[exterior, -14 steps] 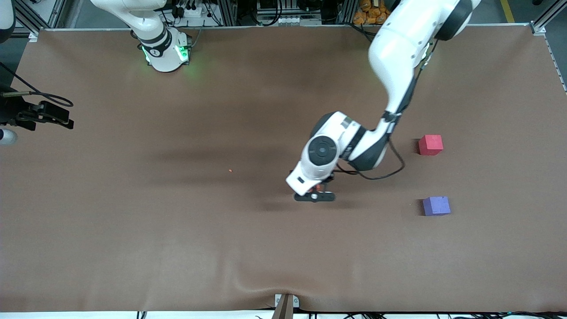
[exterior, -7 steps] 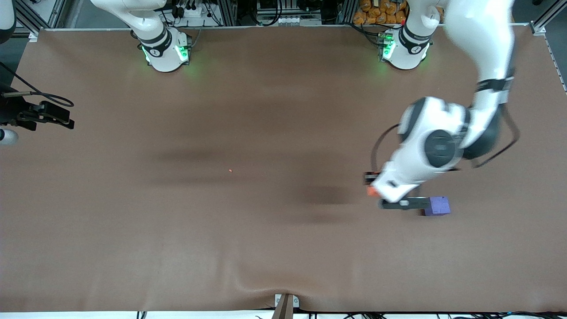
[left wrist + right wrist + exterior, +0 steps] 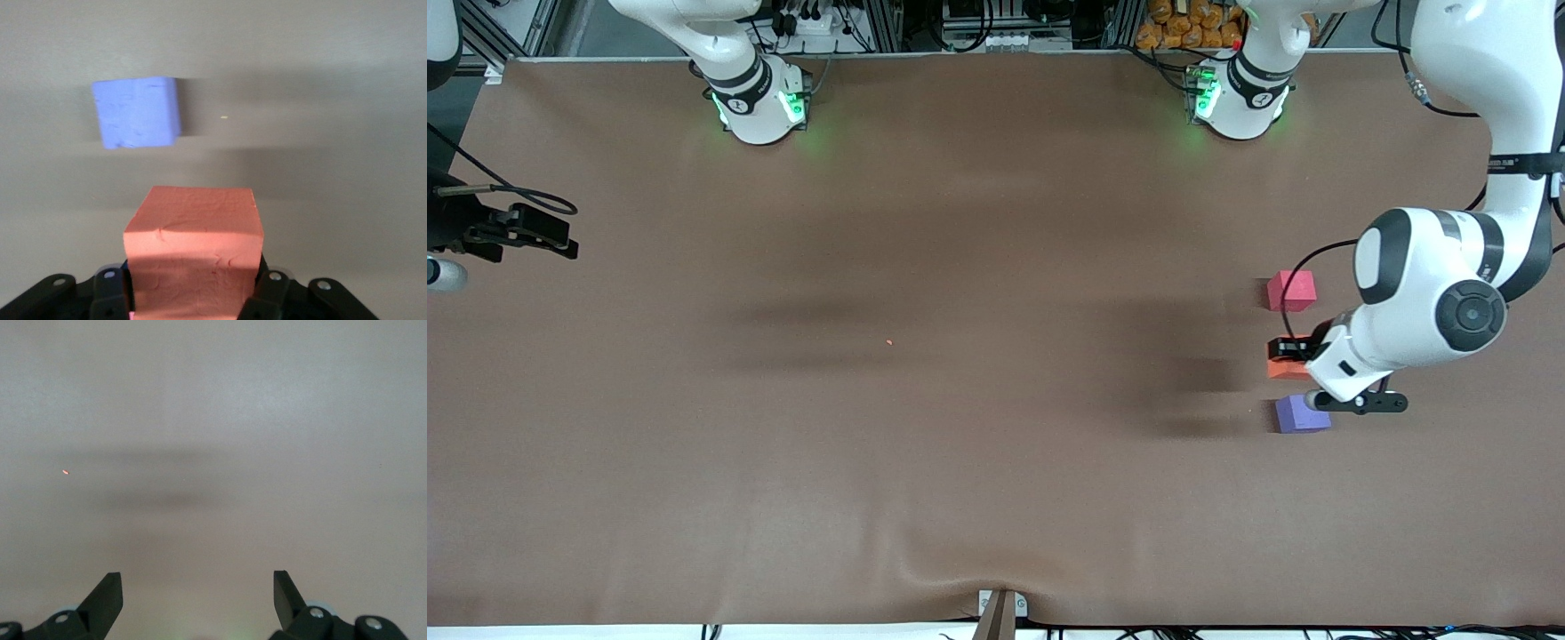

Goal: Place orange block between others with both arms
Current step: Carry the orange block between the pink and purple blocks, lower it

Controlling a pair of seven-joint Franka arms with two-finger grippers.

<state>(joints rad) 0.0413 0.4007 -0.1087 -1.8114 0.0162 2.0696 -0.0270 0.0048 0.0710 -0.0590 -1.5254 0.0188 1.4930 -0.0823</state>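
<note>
the small matte purple-blue foam cube (image 3: 1302, 414) lies nearest the front camera. just above it, my left gripper (image 3: 1303, 357) clamps the small matte orange foam cube (image 3: 1286, 364), farther off the pinkish-red foam cube (image 3: 1291, 291). my right gripper (image 3: 198, 590) waits, spread wide.

Matt, foam-like orange block (image 3: 193, 257)

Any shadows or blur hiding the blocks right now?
Front view: sharp, soft arm shadows streak the mat beside the orange block. Left wrist view: purple-blue block slightly smeared, its shadow trailing to one side. Right wrist view: only faint shadow bands, no blocks.
</note>
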